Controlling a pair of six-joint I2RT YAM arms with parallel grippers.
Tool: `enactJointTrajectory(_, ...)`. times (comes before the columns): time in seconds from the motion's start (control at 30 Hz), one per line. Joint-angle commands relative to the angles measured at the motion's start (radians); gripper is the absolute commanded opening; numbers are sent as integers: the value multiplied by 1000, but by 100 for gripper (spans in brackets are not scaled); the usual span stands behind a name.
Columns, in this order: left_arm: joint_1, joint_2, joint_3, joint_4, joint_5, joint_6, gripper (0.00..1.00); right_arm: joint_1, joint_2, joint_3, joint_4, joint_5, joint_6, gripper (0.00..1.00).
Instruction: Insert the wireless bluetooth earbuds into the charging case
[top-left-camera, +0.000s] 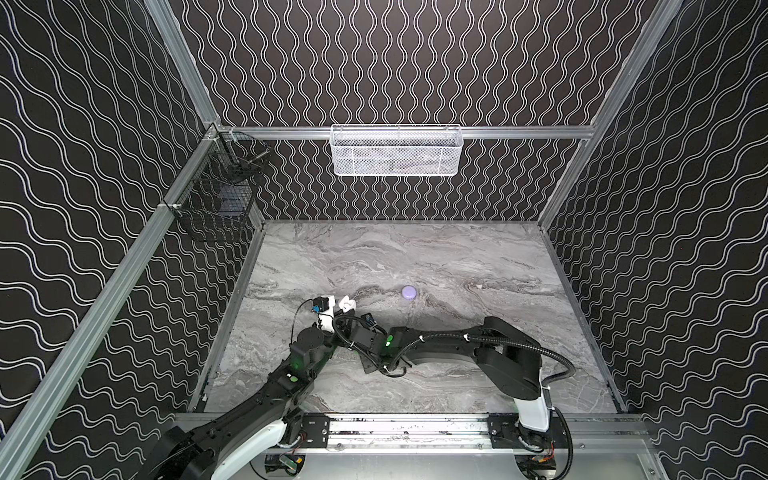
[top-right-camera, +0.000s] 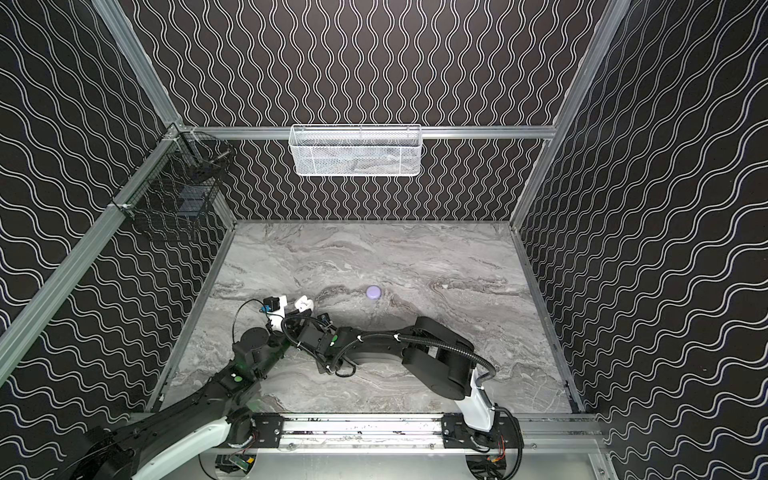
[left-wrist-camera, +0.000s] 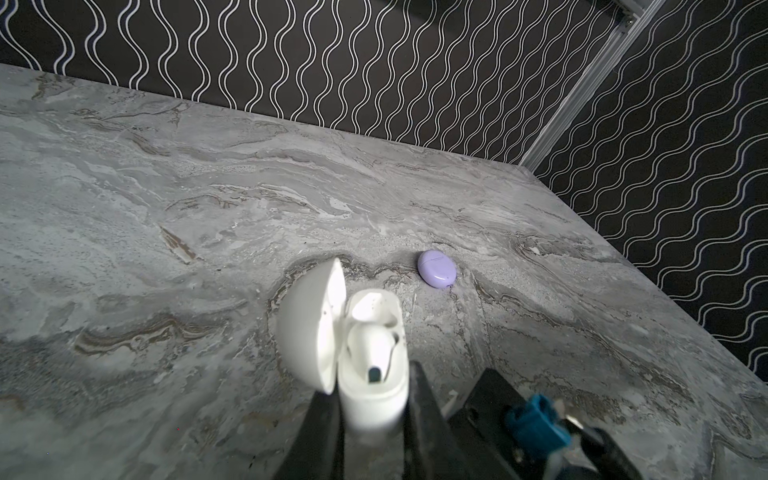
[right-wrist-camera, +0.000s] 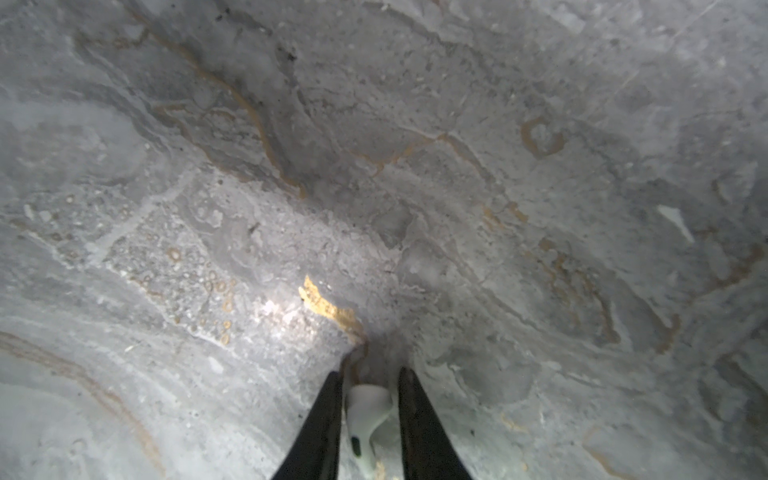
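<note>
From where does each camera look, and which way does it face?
Top views: high over the near edge, facing down toward the patterned back wall and grey marble table; left arm and right arm show.
Left wrist: looks along the left gripper, shut on the open white round charging case, across the table toward that wall.
Right wrist: close over the table, looking steeply down; right gripper flanks a tiny white stemmed earbud.
Shared: closed lavender round case, in both top views and the left wrist view.

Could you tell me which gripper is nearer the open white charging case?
Left. The left gripper is clamped on the white charging case; the right gripper is beside it, straddling a white earbud on the table.
</note>
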Motion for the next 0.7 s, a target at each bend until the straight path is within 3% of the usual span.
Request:
enactJointTrajectory(0.0, 1, 2, 2, 38, 18, 10, 0, 3, -6, -7, -25, -12, 8, 26)
enactJointTrajectory(0.67, 1, 21, 2, 55, 26, 8, 0, 4, 5, -1, -23, -25, -1, 22)
